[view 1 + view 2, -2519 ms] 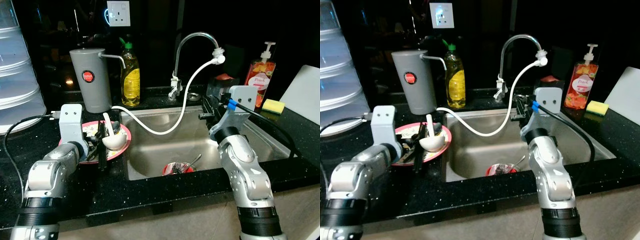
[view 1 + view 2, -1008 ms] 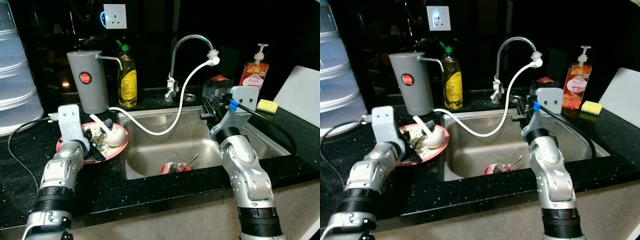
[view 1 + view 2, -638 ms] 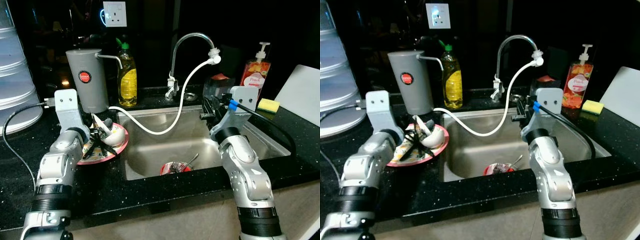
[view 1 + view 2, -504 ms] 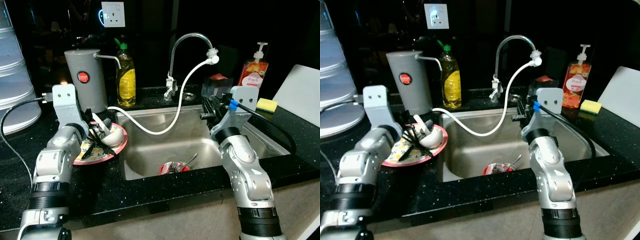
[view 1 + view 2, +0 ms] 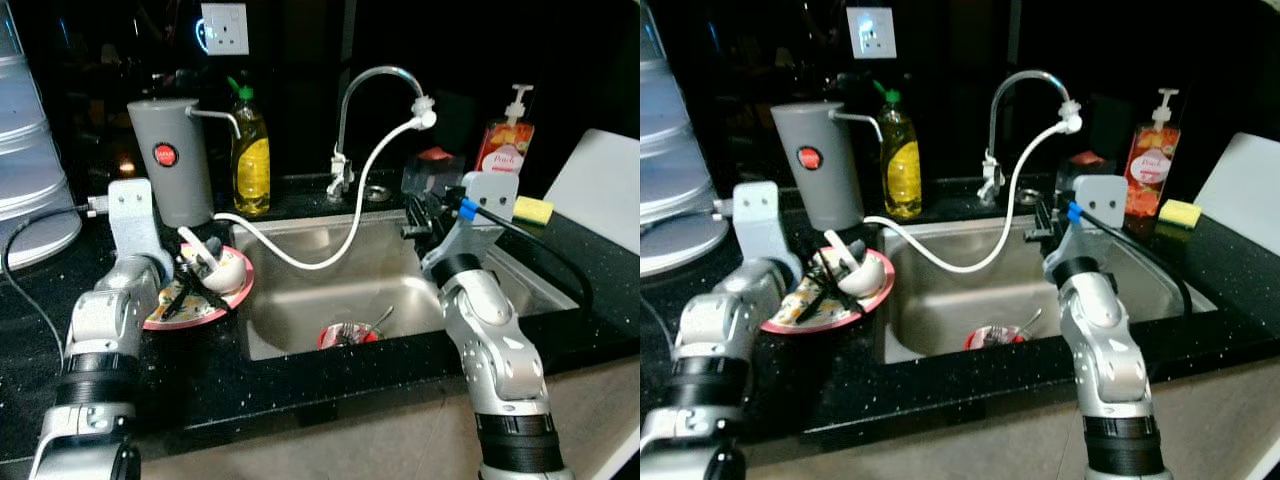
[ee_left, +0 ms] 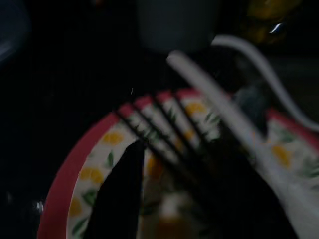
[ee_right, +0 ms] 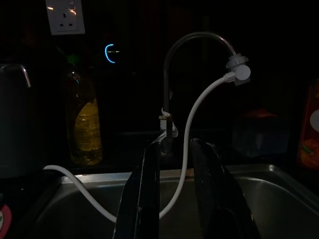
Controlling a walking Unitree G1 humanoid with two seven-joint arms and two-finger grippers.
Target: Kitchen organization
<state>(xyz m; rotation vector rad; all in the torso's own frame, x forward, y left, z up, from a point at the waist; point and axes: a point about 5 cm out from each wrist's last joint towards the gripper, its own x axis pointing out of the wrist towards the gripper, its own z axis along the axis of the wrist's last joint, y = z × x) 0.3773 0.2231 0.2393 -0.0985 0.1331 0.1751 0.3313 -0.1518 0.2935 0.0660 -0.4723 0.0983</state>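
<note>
Left gripper (image 5: 190,285): at the near rim of the pink plate (image 5: 232,291); fingers look open over the plate, around the dark utensils, the plate seemingly tilted.
Plate load: white bowl (image 5: 222,270), white spoon (image 5: 197,253) and dark utensils, beside the sink (image 5: 300,320) on the black counter (image 5: 40,300).
Right gripper (image 7: 174,194): empty, fingers slightly apart, held over the sink near the white hose (image 5: 340,240).
Done: nothing visibly put away.
Left: red dish (image 5: 345,335) with cutlery in the sink; plate stack not yet moved.
</note>
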